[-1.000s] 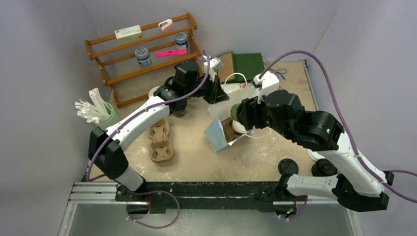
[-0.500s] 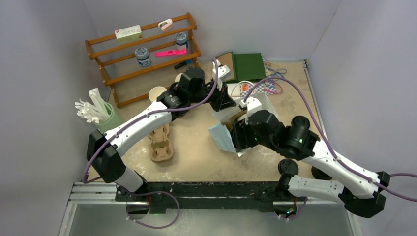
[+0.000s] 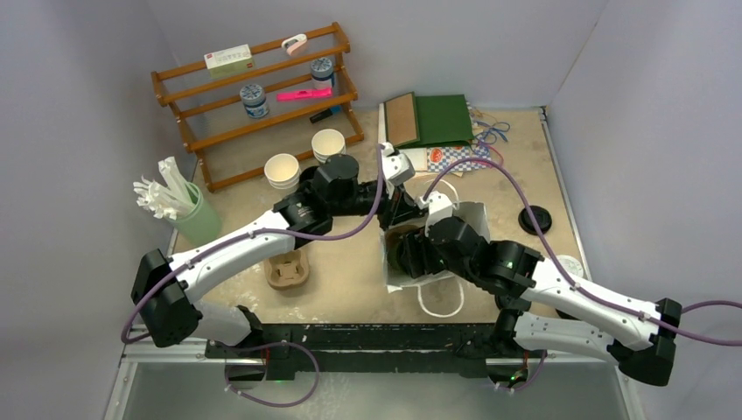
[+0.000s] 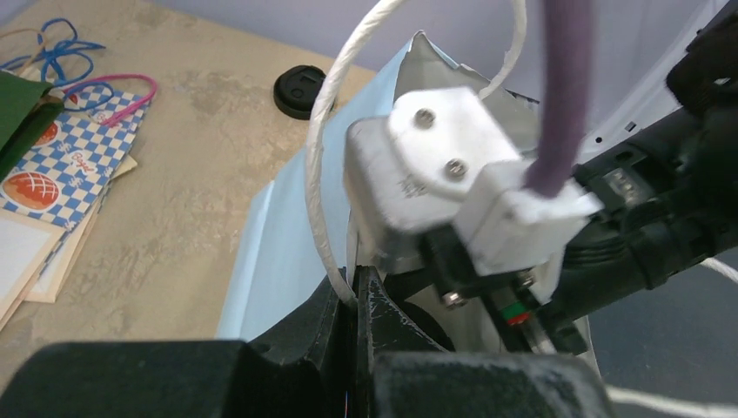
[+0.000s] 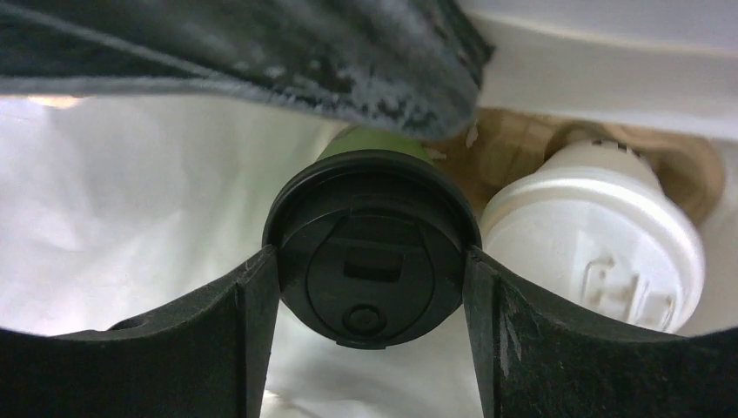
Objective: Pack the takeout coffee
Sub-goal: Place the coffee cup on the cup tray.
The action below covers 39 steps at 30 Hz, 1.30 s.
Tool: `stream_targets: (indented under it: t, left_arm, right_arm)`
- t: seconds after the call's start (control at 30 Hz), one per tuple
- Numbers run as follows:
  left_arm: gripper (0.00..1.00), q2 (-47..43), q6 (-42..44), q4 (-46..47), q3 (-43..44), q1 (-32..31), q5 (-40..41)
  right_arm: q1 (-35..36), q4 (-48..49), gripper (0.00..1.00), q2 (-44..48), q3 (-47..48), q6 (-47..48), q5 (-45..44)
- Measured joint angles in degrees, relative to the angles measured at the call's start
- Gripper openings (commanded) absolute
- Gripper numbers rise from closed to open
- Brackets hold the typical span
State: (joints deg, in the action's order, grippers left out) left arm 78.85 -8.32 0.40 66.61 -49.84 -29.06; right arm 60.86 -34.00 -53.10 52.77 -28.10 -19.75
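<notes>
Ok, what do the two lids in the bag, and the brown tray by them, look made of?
Both plastic, apparently: black lid semi-matte with crisp embossed sip tab, white lid slightly glossy. The tray looks like brown moulded pulp, fibrous and dull.

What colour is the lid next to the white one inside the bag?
Black. The lid shows best in the right wrist view.

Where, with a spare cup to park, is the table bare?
Bare table between the cup carrier and the paper bag, and between the black lid and the checked papers. Crowded: the bag's mouth, where the left arm and right arm meet.
</notes>
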Motion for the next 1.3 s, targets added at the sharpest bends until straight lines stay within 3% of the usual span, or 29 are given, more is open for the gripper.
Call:
stream_targets:
  t: [0.3,0.47,0.73,1.3]
  left_arm:
    - [0.00,1.9,0.6,0.4,2.3,-1.6,5.1]
    - [0.00,4.9,-0.2,-0.8,7.5,-1.6,6.8]
    - [0.00,5.0,-2.6,0.3,7.4,-2.0,7.1]
    - [0.00,5.7,-2.9,-0.6,7.1,-1.9,7.3]
  right_arm:
    - [0.3,4.2,0.22,-0.6,-3.3,0.2,-4.3]
    - [0.4,2.5,0.22,-2.5,-1.7,0.0,-8.3]
    - [0.5,1.7,0.21,-2.4,-1.9,-0.2,-10.8]
    - [-5.3,-1.4,0.17,-3.8,-1.2,-4.1,-8.9]
